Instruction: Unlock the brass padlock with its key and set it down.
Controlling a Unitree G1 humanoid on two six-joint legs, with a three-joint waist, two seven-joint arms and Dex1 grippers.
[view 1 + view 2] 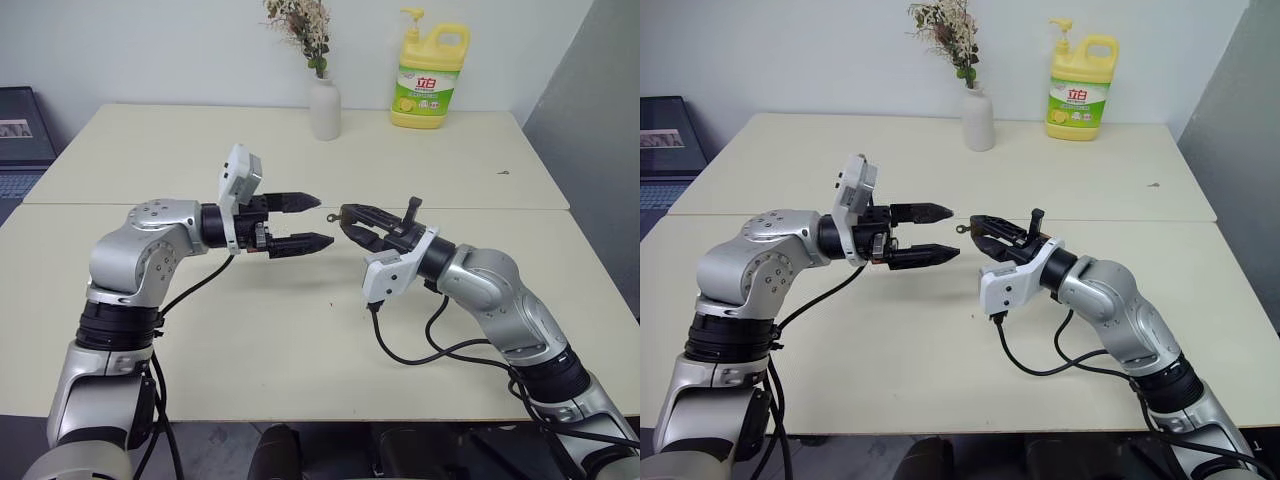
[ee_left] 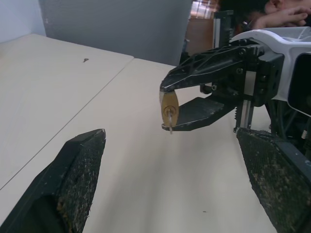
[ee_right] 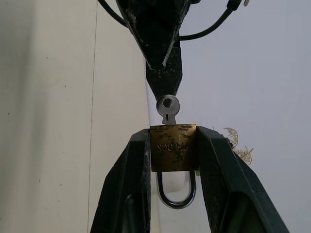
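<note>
Both arms are raised above the pale cream counter (image 1: 300, 340), tips facing each other, a small gap between them.

Right gripper (image 1: 350, 222): its two black fingers are closed narrow on the small golden-brass rectangular padlock (image 3: 173, 147), one finger pressed against each side of the body. The padlock sits at the fingertips, held clear of the counter. Its thin silvery shackle loop (image 3: 176, 194) lies back between the fingers, toward the wrist, and looks closed. The small silvery key (image 3: 168, 109) stands in the padlock's outer face, its round head with a hole sticking out toward the other arm. In the left wrist view the padlock (image 2: 169, 109) shows end-on as a brass oval pinched at the right gripper's tips.

Left gripper (image 1: 318, 220): fingers spread wide, holding nothing, one finger above the other as seen from the head. Its tips sit just short of the key head, not touching it.

Farther off, beyond both grippers, near the counter's back edge: a white ceramic vase with dried flowers (image 1: 323, 108), and beside it, off toward the right gripper's side, a yellow dish-soap bottle with a pump top and green label (image 1: 429, 80).
</note>
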